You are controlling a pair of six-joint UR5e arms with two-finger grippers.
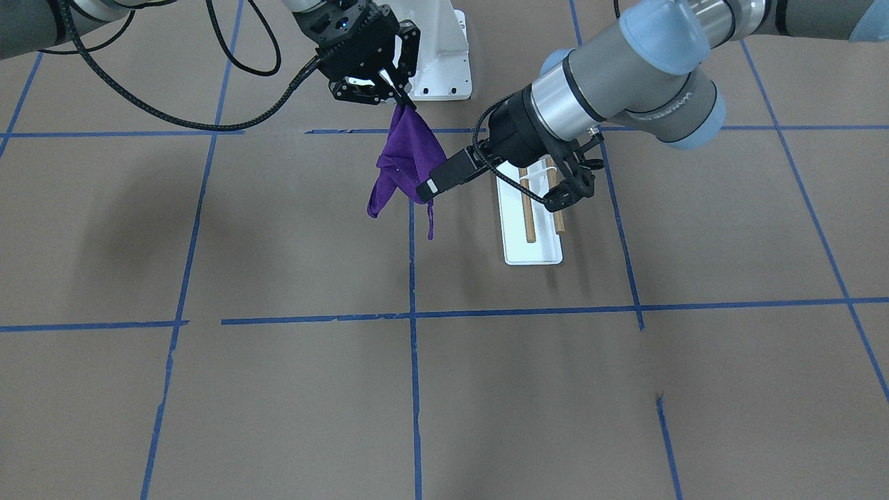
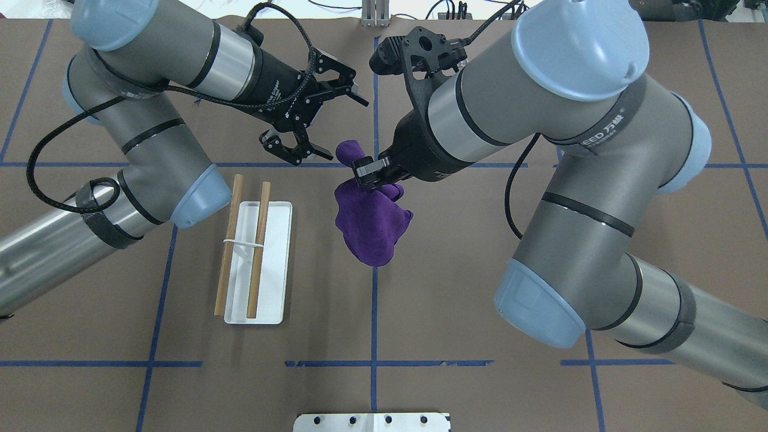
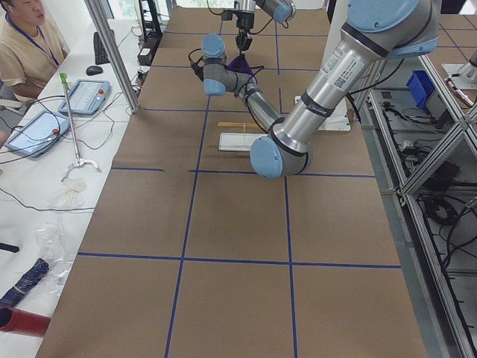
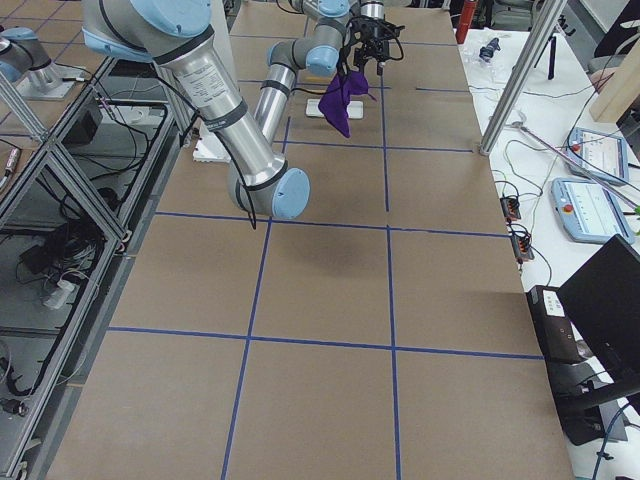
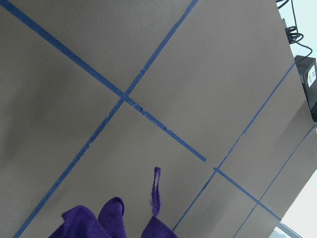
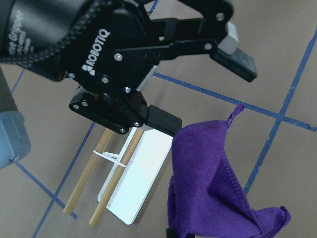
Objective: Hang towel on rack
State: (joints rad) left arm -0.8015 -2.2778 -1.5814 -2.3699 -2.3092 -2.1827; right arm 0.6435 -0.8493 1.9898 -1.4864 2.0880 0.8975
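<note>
— Where is the towel (image 2: 372,228)?

— In the air. It hangs bunched and purple from the right gripper (image 1: 401,102), which is clamped on its top corner. A thin strip of the cloth dangles below the rest.

— And the left gripper (image 2: 348,131)?

— Its two fingers are spread wide, with nothing between them. The wrist view shows one finger pad (image 6: 162,119) right at the towel's edge, but I cannot tell whether it touches.

— The rack (image 2: 273,240)?

— It stands on the brown table (image 2: 480,390), on the left arm's side. It has a flat white base and two wooden rods lying side by side above it, and the rods are bare but for a white band joining them. The towel hangs beside the rack, apart from it, over a blue tape line.
</note>
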